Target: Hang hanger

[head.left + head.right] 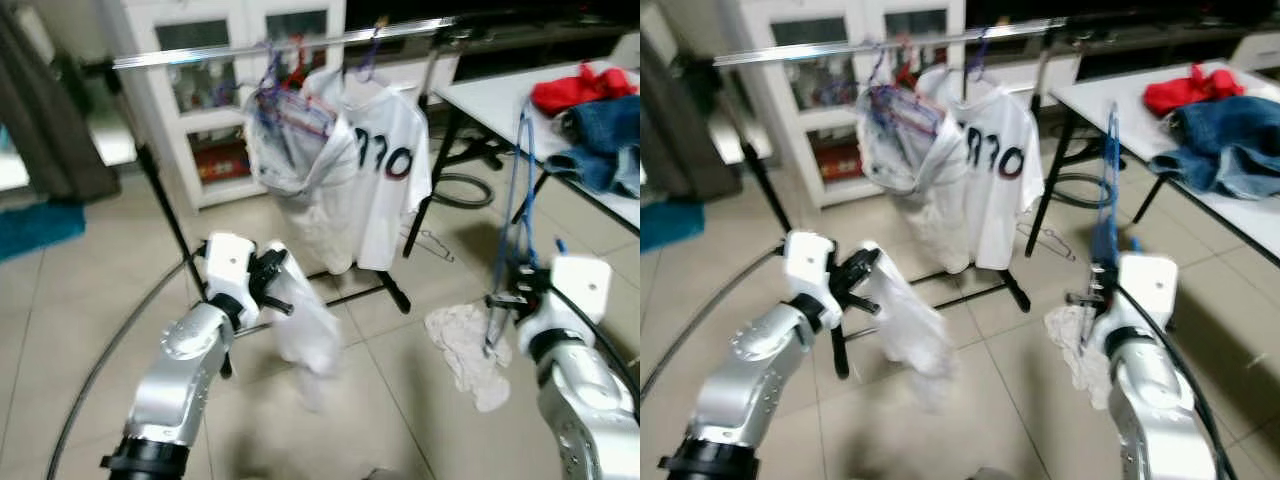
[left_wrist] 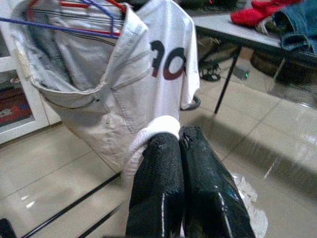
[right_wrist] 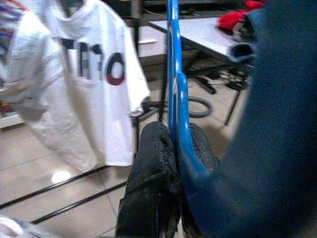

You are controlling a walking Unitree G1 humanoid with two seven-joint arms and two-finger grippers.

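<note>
The room has a pale tiled floor (image 1: 300, 420), glossy with reflections, and a white glass-door cabinet (image 1: 215, 90) against the far wall at 12 o'clock. A silver clothes rail (image 1: 250, 48) on black legs stands before it, carrying a white T-shirt (image 1: 385, 180) with dark lettering and pale jeans (image 1: 285, 150) on purple and red hangers. At 2 o'clock a white bench (image 1: 500, 95) holds a red garment (image 1: 580, 88) and folded blue jeans (image 1: 605, 145). A crumpled white cloth (image 1: 465, 350) lies on the tiles at 4 o'clock. The right tool (image 3: 171, 163), fingers pressed together, pinches a blue hanger (image 1: 520, 210) standing upright, well short of the rail. The left tool (image 2: 179, 163), fingers closed, grips a white garment (image 1: 305, 325) that droops toward the floor.
</note>
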